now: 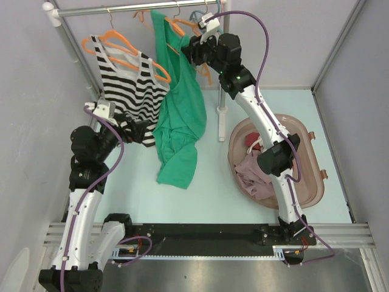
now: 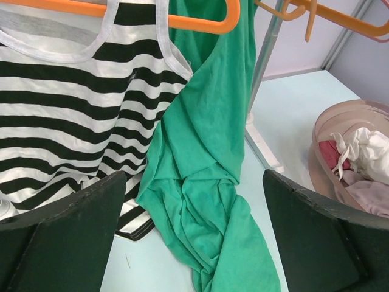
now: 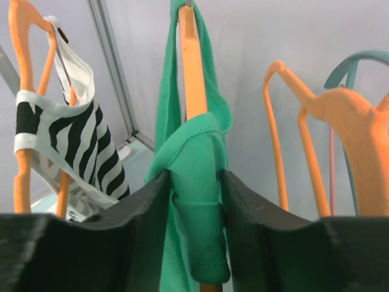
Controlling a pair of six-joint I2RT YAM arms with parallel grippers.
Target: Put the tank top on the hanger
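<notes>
Green tank top [image 1: 182, 115] hangs at upper centre of the top view, draped on an orange hanger [image 3: 193, 79] on the rail [image 1: 121, 8], its hem pooling on the table [image 1: 127, 176]; right gripper [image 3: 194, 182] is up at that hanger, one finger either side of the strap folded over the hanger's arm; fabric meets both pads, but whether they pinch it or merely flank it I cannot tell; left gripper [image 1: 138, 129] waits at mid left, fingers spread wide, nothing between them.

Now the danger; that strap looks only lapped over the arm, so fingers backing out with cloth caught on a pad could drag it straight off; the top hangs lopsided and bunched, and that weight could pull the strap down the slope too; whether the other strap is seated I cannot see; a nudge up there might also unhook the hanger from the rail.

Count it up; two arms; two tops on the rail, the green one and a striped top [image 1: 130, 79]; at least three orange hangers, the bunch at upper right too overlapped to count surely; one teal hanger [image 3: 358, 58]; one basket [image 2: 349, 109] of clothes at right.
</notes>
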